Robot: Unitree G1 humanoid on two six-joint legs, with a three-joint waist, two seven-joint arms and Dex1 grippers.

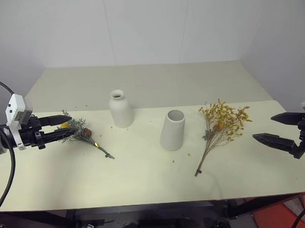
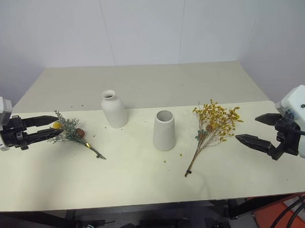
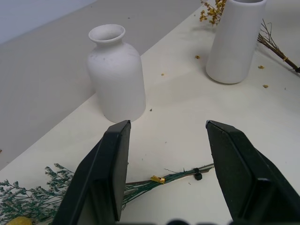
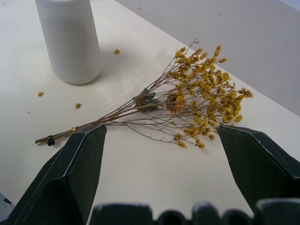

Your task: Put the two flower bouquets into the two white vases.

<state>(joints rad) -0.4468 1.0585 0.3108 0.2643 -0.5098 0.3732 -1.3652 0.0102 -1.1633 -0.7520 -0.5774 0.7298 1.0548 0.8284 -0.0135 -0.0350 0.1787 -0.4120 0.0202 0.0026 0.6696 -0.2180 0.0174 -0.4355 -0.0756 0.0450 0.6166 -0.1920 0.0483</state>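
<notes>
A yellow bouquet (image 1: 222, 128) lies flat on a pale table (image 1: 146, 180), just in front of the right gripper (image 1: 276, 128), whose two black fingers stand wide apart and hold nothing. Its long axis runs diagonally: the yellow flower head fans toward the far edge of the table, nearest the gripper, and the thin brown stems taper toward the near edge, away from it. A smaller grey-green bouquet (image 1: 82, 133) lies flat at the tips of the left gripper (image 1: 63, 126), whose fingers are half open and empty. Its leafy head, with a yellow ball, sits below those fingers, off to one side, and its stem points away from the gripper toward the table's near middle. The table is cream, dotted with fallen yellow crumbs, and stands against plain white walls. Between the two grippers stand two white vases, both upright and empty: a bottle vase (image 1: 120, 109) nearer the left gripper and a cone vase (image 1: 173, 130) nearer the right.
</notes>
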